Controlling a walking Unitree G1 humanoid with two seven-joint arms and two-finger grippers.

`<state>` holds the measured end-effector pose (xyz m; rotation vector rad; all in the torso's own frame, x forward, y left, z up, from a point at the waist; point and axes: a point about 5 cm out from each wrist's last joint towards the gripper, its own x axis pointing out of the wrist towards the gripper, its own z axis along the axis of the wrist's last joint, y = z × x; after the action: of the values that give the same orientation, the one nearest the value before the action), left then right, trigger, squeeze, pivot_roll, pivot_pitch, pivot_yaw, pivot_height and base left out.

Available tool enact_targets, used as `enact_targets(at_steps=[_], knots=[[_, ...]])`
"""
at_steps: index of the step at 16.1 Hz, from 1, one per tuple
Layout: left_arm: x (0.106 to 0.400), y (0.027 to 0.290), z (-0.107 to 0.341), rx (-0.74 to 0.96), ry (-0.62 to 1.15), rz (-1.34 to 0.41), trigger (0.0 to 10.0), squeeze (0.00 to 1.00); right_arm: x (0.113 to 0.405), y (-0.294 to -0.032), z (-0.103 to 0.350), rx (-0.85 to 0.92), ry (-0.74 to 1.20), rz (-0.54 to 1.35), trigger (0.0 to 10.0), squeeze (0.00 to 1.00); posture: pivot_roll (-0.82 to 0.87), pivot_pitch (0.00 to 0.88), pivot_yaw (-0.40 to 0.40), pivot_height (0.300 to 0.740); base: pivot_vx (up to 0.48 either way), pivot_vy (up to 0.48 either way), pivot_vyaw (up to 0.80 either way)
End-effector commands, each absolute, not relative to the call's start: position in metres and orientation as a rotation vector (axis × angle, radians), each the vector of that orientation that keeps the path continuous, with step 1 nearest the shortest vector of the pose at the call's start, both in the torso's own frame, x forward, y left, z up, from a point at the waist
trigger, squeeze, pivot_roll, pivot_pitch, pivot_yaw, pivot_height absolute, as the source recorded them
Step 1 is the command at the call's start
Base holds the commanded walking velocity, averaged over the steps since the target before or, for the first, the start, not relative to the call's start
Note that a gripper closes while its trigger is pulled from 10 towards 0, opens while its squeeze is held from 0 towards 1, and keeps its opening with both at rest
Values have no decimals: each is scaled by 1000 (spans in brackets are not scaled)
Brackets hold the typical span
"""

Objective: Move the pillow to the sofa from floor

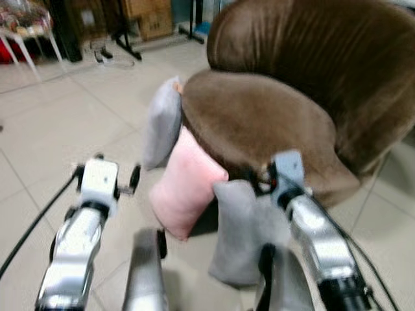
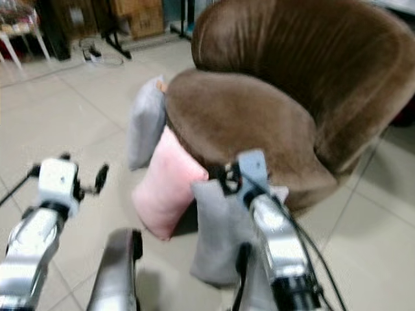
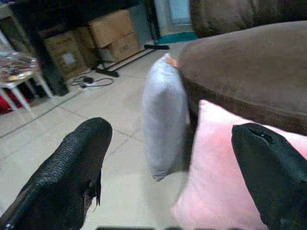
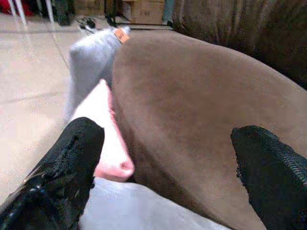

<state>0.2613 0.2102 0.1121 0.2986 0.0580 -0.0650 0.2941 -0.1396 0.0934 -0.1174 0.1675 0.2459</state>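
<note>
Three pillows lean on edge against the front of a brown sofa chair (image 1: 259, 123), all standing on the tiled floor. A pink pillow (image 1: 185, 191) is in the middle. A grey pillow (image 1: 162, 123) stands beyond it, and another grey pillow (image 1: 243, 233) stands nearest me. My left gripper (image 3: 170, 134) is open and empty, facing the pink pillow (image 3: 216, 191) and the far grey pillow (image 3: 163, 124), short of both. My right gripper (image 4: 168, 132) is open and empty, above the near grey pillow (image 4: 139, 211) and facing the sofa seat (image 4: 192, 105).
Bare tiled floor (image 1: 58, 129) spreads out on my left. Cardboard boxes (image 1: 152, 19), a black stand's feet (image 1: 126, 45) and cables (image 1: 104, 55) lie at the back. A white-legged table (image 1: 26, 26) stands at the far left.
</note>
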Motion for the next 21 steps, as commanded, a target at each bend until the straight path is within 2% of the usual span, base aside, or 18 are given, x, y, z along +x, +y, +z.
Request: enact_targets(at_steps=[1,2,3,5,9,15,16,20,21], knots=[[261,206,110,316,70,-100,10000,0,292,-145,85,-156,203,271,10000,0,-16,0,-59,460,0,0,0],[262,205,109,324,77,-130,10000,0,294,-144,81,-206,230,312,10000,271,-17,0,-58,460,0,0,0],[264,201,106,348,98,-207,10000,0,296,-142,72,-285,288,394,10000,1000,-18,0,-57,460,0,0,0],[266,195,103,390,118,-295,10000,0,305,-143,68,-333,313,431,10000,1000,-12,0,-62,460,0,0,0],[266,192,102,398,135,-362,10000,0,322,-143,56,-403,378,457,10000,1000,-3,0,-57,460,0,0,0],[239,182,102,377,165,-463,10000,0,330,-139,39,-556,489,486,10000,1000,-17,0,-57,460,0,0,0],[227,181,104,371,166,-470,10000,0,332,-138,37,-585,494,477,10000,1000,-23,5,-60,460,0,0,0],[207,180,115,379,178,-485,10000,0,336,-121,40,-556,447,470,10000,1000,6,97,-77,460,0,0,0],[199,180,120,380,178,-484,10000,0,336,-115,41,-549,431,468,10000,0,13,121,-77,460,0,0,0]])
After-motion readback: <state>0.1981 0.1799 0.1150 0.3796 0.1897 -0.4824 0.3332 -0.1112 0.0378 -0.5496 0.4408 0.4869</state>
